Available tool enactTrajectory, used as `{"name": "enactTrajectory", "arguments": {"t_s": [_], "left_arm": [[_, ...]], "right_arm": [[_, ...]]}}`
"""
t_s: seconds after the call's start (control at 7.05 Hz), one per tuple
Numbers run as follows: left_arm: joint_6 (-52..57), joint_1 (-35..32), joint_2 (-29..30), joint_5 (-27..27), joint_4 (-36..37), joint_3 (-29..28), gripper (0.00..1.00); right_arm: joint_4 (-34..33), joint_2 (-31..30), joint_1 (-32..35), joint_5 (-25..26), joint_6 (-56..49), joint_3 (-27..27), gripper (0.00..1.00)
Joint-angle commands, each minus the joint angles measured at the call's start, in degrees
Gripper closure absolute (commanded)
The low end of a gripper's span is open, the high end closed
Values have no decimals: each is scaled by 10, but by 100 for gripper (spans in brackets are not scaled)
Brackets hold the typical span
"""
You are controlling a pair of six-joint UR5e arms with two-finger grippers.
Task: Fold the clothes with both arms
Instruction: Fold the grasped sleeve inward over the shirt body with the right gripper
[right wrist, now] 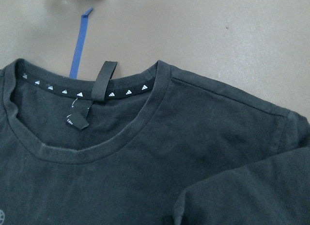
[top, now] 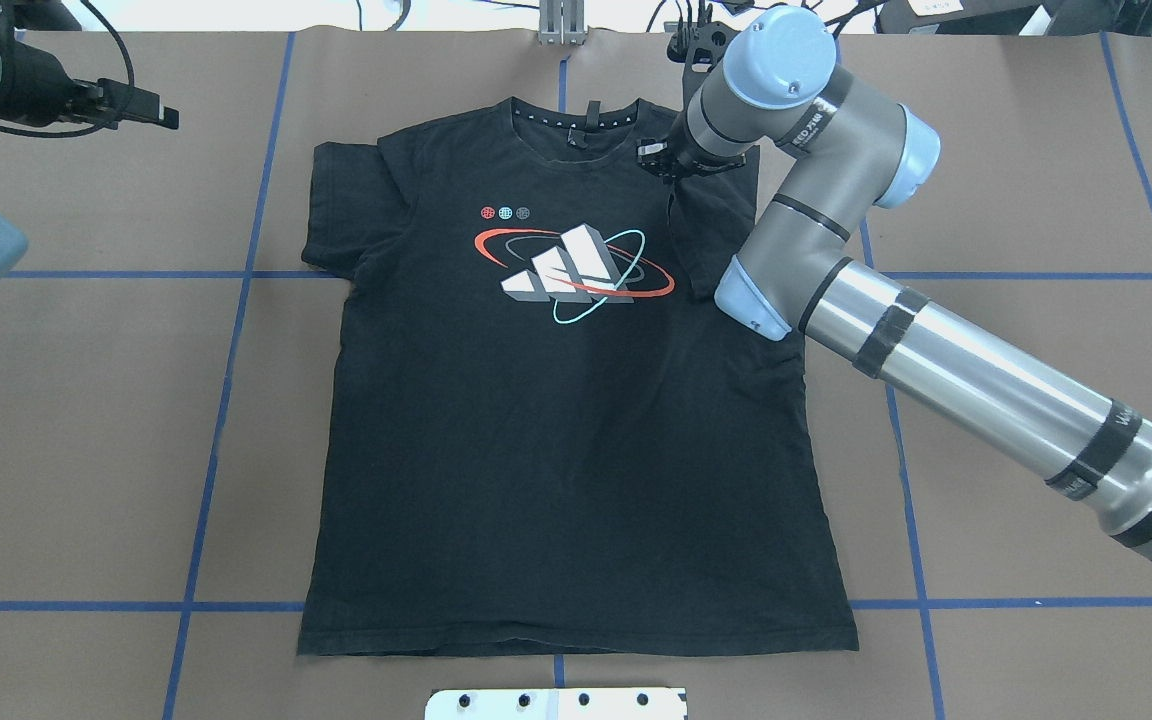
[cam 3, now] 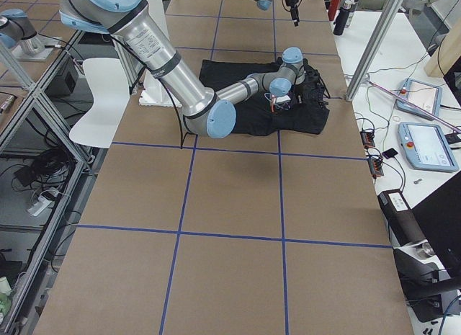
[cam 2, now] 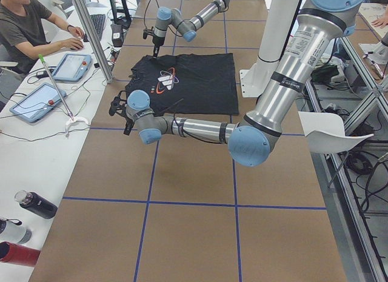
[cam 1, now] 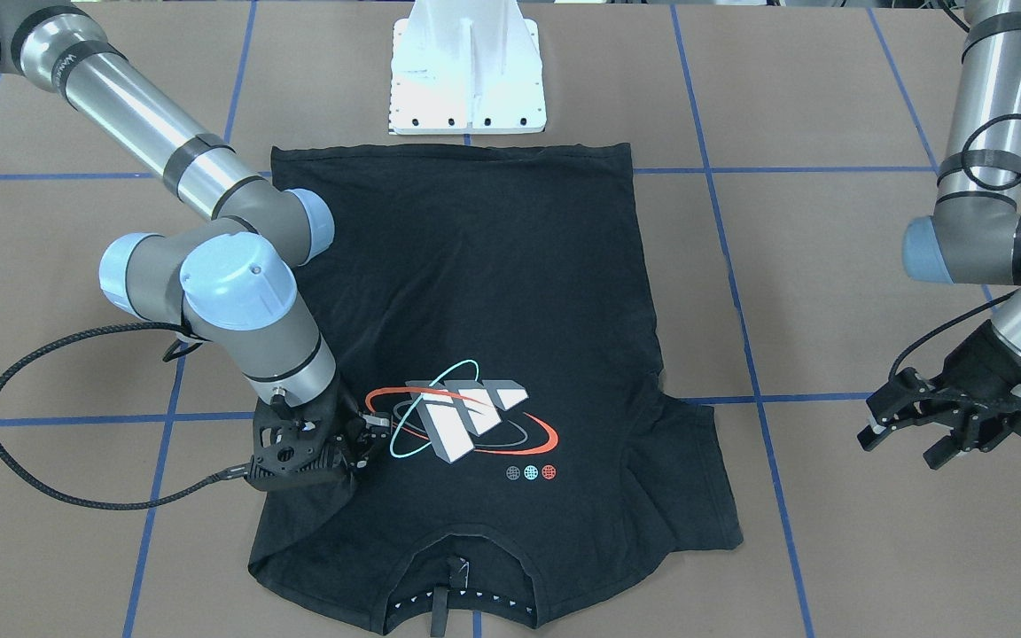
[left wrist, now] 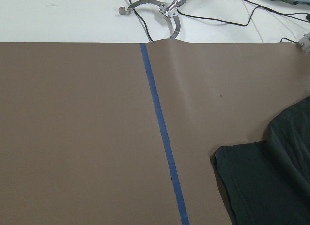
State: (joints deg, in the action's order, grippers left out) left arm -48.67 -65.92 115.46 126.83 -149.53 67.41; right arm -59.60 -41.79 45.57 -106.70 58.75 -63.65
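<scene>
The black T-shirt [cam 1: 493, 292] lies flat on the brown table, logo print [top: 576, 265] up, collar [right wrist: 97, 89] at the far edge from the robot. My right gripper [cam 1: 367, 434] sits low at the shoulder beside the logo, shut on the sleeve [top: 711, 230], which is turned in over the shirt body. In the right wrist view the folded sleeve flap [right wrist: 247, 191] lies across the shoulder; no fingers show there. My left gripper [cam 1: 900, 443] hovers open off the shirt's other side, over bare table, holding nothing. The other sleeve [left wrist: 271, 186] lies flat in the left wrist view.
The white pedestal base [cam 1: 468, 80] stands just behind the shirt's hem. Blue tape lines [top: 226, 400] cross the brown table cover. A person [cam 2: 24, 27] sits at a side desk with tablets [cam 2: 36, 103]; bottles [cam 2: 36, 204] lie at that desk's near end.
</scene>
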Motion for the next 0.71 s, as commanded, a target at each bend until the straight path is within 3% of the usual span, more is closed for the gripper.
{"name": "enactTrajectory", "arguments": {"t_s": [0.0,0.14,0.43,0.57], "left_arm": [[1,0,-1,0,0,0,0],[1,0,-1,0,-1,0,0],[1,0,0,0,-1,0,0],[1,0,0,0,-1,0,0]], "right_arm": [[0,23,0,13,1,27,100],[0,37,0,13,2,40,100],[2,36,0,12,2,40,0],[2,36,0,12,3,40,0]]}}
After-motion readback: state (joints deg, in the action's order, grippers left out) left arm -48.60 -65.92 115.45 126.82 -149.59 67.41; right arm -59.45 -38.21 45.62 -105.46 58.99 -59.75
